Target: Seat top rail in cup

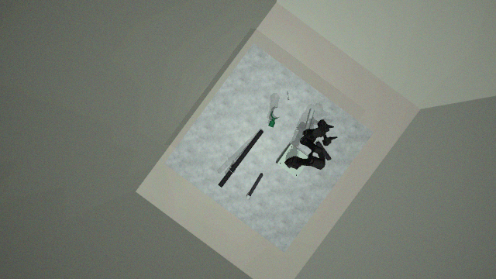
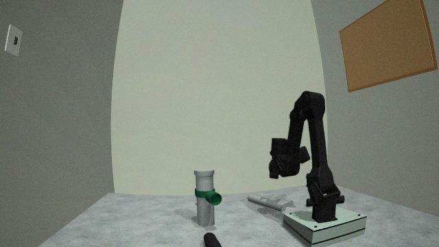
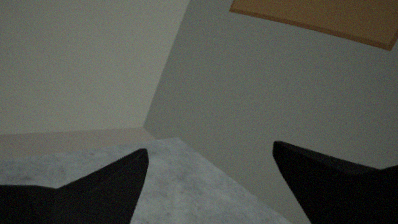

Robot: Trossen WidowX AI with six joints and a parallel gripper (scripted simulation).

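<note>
The dark rail [image 1: 246, 152] [image 2: 211, 240] slants from lower left toward the big post. A pale loop [image 1: 232, 170] crosses it near its lower end; the loop cap's details are too small to tell. The grey post [image 2: 206, 214] stands upright with a light cap [image 2: 204, 172]. A green brace band [image 2: 199, 193] sits around it below the cap. The green rail-end cup [image 1: 272, 123] [image 2: 215, 198] faces the rail with an empty mouth; a gap separates it from the rail's upper end. My gripper [image 1: 334, 132] [image 3: 211, 152] is open and empty, raised far right of the rail.
A short dark bar [image 1: 255, 185] lies right of the rail's lower half. A grey rod [image 2: 264, 202] lies behind the arm's pale base [image 2: 337, 233]. A brown board [image 2: 387, 44] [image 3: 325, 19] hangs on the wall.
</note>
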